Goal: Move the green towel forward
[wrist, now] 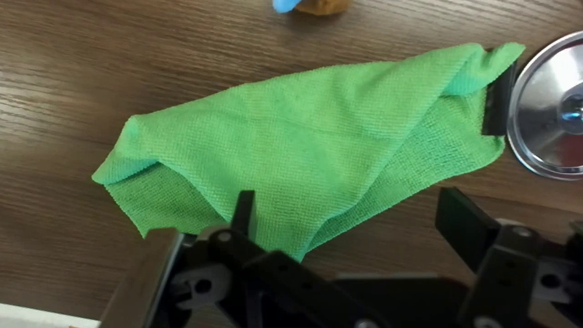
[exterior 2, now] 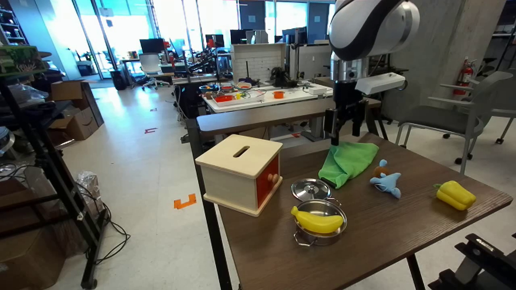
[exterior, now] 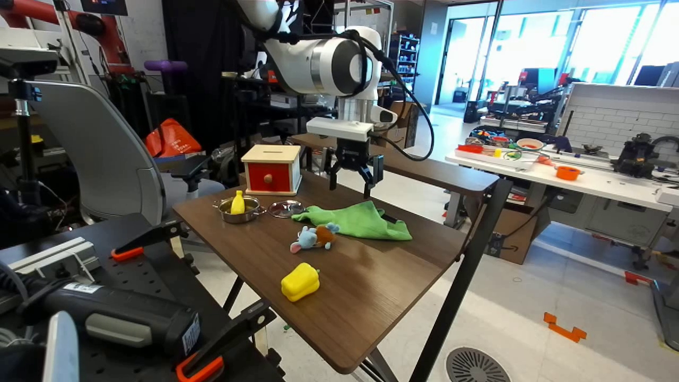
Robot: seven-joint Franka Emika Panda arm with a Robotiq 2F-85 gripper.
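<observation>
As the gripper (exterior: pixel 350 190) hangs there, jaws wide apart, the green towel (exterior: pixel 360 220) lies rumpled on the table (exterior: pixel 350 318) below it; a metal lid (exterior: pixel 286 208) sits just beside one end, a plush toy (exterior: pixel 316 237) near its long edge.

Free air shows between the jaws and the towel (exterior: pixel 356 221) below. On one side the lid (wrist: pixel 539 114) lies just beside the towel, pot (exterior 2: pixel 325 240) and taller box (exterior 2: pixel 238 183) beyond; on the other, bare table (wrist: pixel 45 218) gives room. Past the towel, the toy (exterior: pixel 315 237) obstructs.
</observation>
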